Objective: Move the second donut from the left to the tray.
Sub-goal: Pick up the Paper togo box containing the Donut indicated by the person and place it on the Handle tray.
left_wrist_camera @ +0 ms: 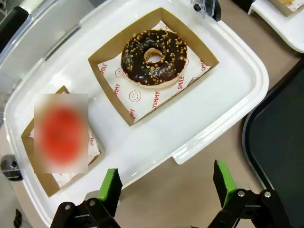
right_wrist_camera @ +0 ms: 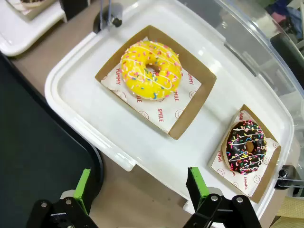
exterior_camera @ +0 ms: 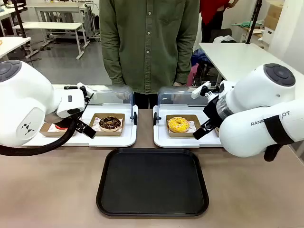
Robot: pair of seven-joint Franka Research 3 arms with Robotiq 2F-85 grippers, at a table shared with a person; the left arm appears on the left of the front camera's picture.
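We find the left gripper (left_wrist_camera: pixel 166 183) spread wide and empty, poised above the table (exterior_camera: pixel 57 190) just beside the near edge of the left white tray (left_wrist_camera: pixel 213 104). The chocolate donut (left_wrist_camera: pixel 153 58) sits in its cardboard holder (left_wrist_camera: pixel 110 94) on that tray, beyond the far left corner of the black tray (exterior_camera: pixel 152 185). The right gripper (right_wrist_camera: pixel 139 183) likewise stands wide, holding nothing

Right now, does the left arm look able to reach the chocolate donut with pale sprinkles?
Probably yes: the left gripper hangs open just off the white tray, the clear lid is tipped back, and nothing covers the chocolate donut.
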